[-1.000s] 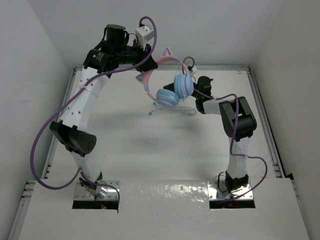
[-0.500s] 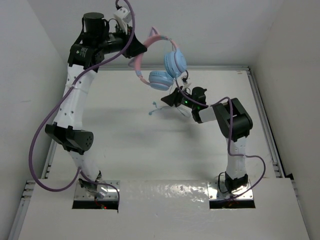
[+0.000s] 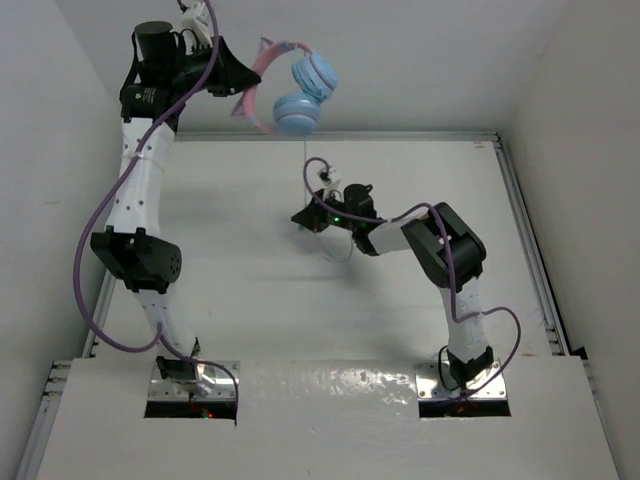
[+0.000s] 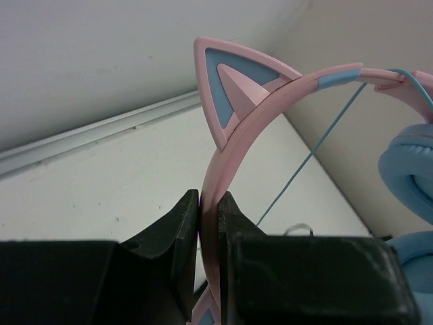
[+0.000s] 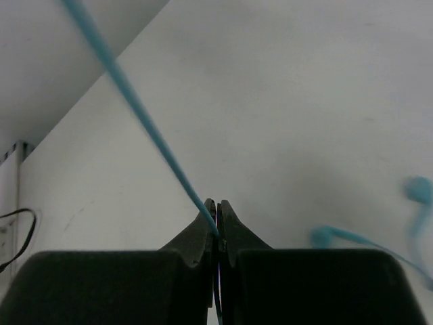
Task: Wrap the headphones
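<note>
Top external view: my left gripper (image 3: pixel 236 88) clamps the pink cat-ear headband (image 4: pixel 270 101) of the light blue round-cupped headphones (image 3: pixel 298 112), held high above the white table (image 3: pixel 230 270). My right gripper (image 3: pixel 303 216), low over the table, pinches their thin blue cord (image 5: pixel 139 108).

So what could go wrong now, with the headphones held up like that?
The left end effector pinches only the thin pink headband, so the headphones could slip or swing loose. The right end effector clamps the light blue cord, which looks taut; a hard pull might strain it or tug it free.
</note>
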Available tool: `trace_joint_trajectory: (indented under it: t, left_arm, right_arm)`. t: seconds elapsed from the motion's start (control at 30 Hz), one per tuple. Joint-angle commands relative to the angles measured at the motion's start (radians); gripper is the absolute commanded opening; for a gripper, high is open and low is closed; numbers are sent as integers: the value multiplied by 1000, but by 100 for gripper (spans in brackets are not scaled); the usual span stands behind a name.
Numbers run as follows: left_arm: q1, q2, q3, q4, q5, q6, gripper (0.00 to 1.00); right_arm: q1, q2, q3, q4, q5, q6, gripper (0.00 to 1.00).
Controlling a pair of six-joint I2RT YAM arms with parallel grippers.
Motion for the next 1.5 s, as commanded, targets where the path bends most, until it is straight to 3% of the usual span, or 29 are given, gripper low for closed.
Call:
trace_joint_trajectory:
  t: [0.0,0.13,0.23,0.33,0.47,0.7,0.87,0.97,1.07,1.2,1.47]
  left_arm:
    - [38,23,12,171,-94,-239,0]
    - [57,63,1,175,-169,-288,0]
    - [57,74,-8,151,-255,-238,0]
    - [57,89,-20,100,-440,-116,0]
    - [46,84,-85,147,-626,26,0]
    - [18,94,-152,223,-738,181,0]
    - [-44,40,-368,338,-832,441,0]
    - [-60,15,-444,359,-844,548,0]
    - [-60,12,-468,349,-800,620,0]
    - [-77,9,-475,277,-572,683,0]
    - [-141,9,-461,140,-461,851,0]
  right_arm:
    - [120,-68,77,-97,-8,-105,0]
    - [212,-74,163,-214,-76,-125,0]
    - [249,-71,243,-273,-171,-108,0]
    - [278,-100,327,-375,-245,-136,0]
    - [304,-176,383,-465,-274,-197,0]
    - [310,-214,482,-500,-285,-211,0]
    - [283,-245,619,-651,-257,-278,0]
    - [225,-265,728,-845,-191,-350,0]
    - [172,-298,788,-1049,-21,-488,0]
    - [146,-355,740,-1105,278,-640,0]
    - [59,-418,716,-1171,628,-910,0]
